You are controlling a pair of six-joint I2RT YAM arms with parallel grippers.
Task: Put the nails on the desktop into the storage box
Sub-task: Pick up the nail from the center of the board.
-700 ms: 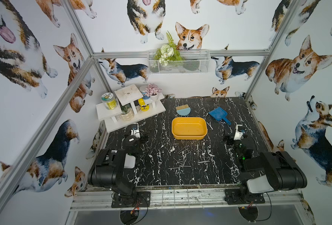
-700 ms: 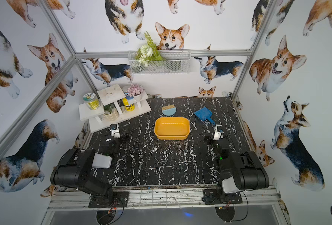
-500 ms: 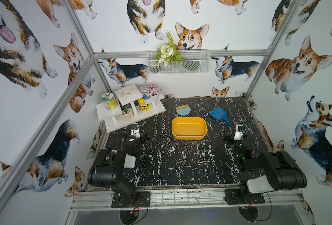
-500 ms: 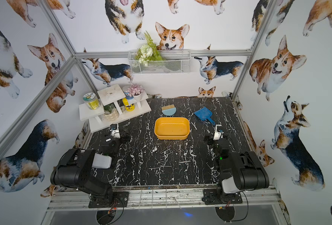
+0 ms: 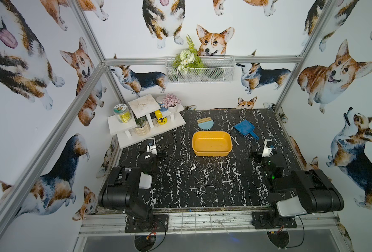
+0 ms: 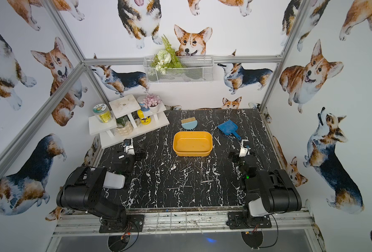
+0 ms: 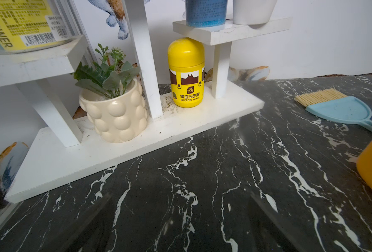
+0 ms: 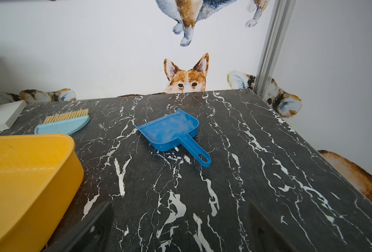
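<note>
The nails lie scattered on the black marbled tabletop, in a loose patch on the robot's side of the yellow tub and midway between the two arms. In both top views they read as thin pale slivers (easy to mix up with the white veins, so their number is hard to tell). The tub sits toward the back middle of the tabletop. Behind it a small light-blue brush lies flat, its handle end close to the tub's far rim; whether they touch I cannot tell. To the tub's right a blue dustpan lies with its handle pointing toward the right arm.

The left claw hangs low over the tabletop just in front of the white shelf stand, well apart from the nails. Its wrist camera shows two dark fingers spread wide with only bare marble between them, facing a cream pot and a yellow bottle on the stand's bottom board. The right claw sits to the right of the tub, near the dustpan's handle tip, likewise spread wide and gripping nothing. Its fingers frame bare tabletop, with the dustpan ahead and the tub's corner to one side.
</note>
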